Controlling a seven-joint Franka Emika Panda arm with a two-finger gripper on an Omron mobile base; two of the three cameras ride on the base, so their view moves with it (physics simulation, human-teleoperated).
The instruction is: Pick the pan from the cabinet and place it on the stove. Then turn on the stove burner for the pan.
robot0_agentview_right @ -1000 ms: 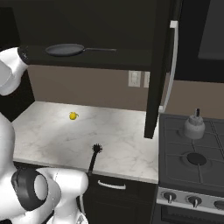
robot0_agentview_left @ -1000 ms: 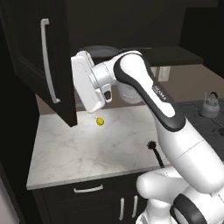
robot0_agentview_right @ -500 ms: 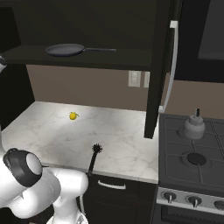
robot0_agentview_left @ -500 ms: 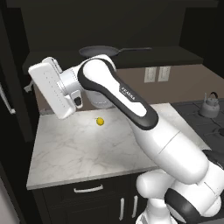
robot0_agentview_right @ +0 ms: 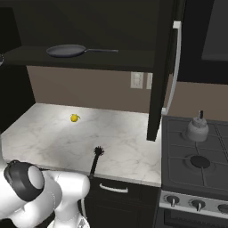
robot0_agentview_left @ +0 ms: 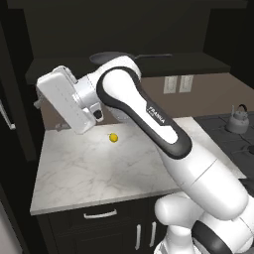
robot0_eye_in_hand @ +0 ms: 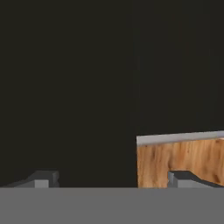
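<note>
Pan (robot0_agentview_right: 67,50) sits on the open cabinet (robot0_agentview_right: 89,59) shelf, handle pointing toward the stove (robot0_agentview_right: 198,162) side. Off to the left, the gripper (robot0_eye_in_hand: 113,179) is spread wide, holding nothing.

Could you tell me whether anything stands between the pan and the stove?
Yes: the open cabinet door hangs between the pan on its shelf and the stove. A kettle occupies one rear burner.
</note>
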